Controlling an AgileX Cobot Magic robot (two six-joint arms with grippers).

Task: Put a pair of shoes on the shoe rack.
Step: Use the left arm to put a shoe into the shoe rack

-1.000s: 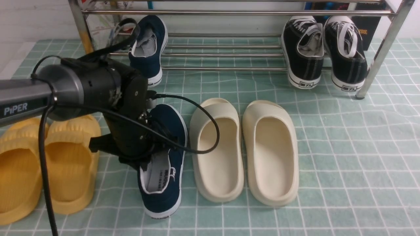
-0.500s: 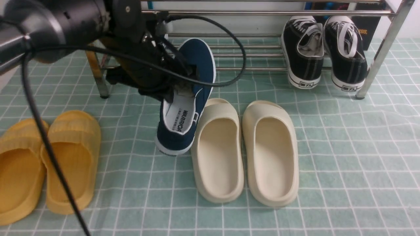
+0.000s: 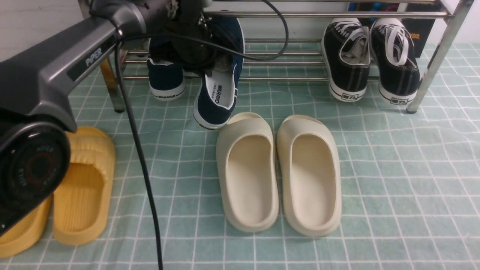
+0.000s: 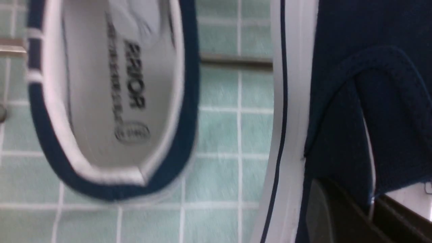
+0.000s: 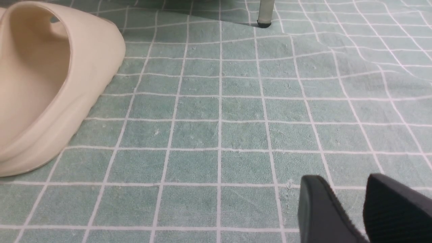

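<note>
The shoe rack (image 3: 285,78) stands at the far side, a low frame of chrome bars. One navy slip-on shoe (image 3: 166,80) rests on its left part, heel toward me; its grey insole (image 4: 111,98) shows in the left wrist view. My left gripper (image 3: 208,56) is shut on the side wall of the second navy shoe (image 3: 217,93), just right of the first. This shoe (image 4: 357,101) tilts, toe over the bars and heel hanging in front of the rack. My right gripper (image 5: 344,189) hovers low over the mat, slightly open and holding nothing.
Two black lace-up sneakers (image 3: 369,60) lean on the rack's right end beside its leg (image 3: 431,71). Cream slides (image 3: 279,172) lie mid-mat and one cream slide (image 5: 50,81) is near my right gripper. Yellow slides (image 3: 80,183) lie at the left. My left arm's cable (image 3: 138,150) hangs there.
My left gripper has lifted the second navy shoe off the mat beside the cream slides and carried it forward to the rack, next to the first shoe.
</note>
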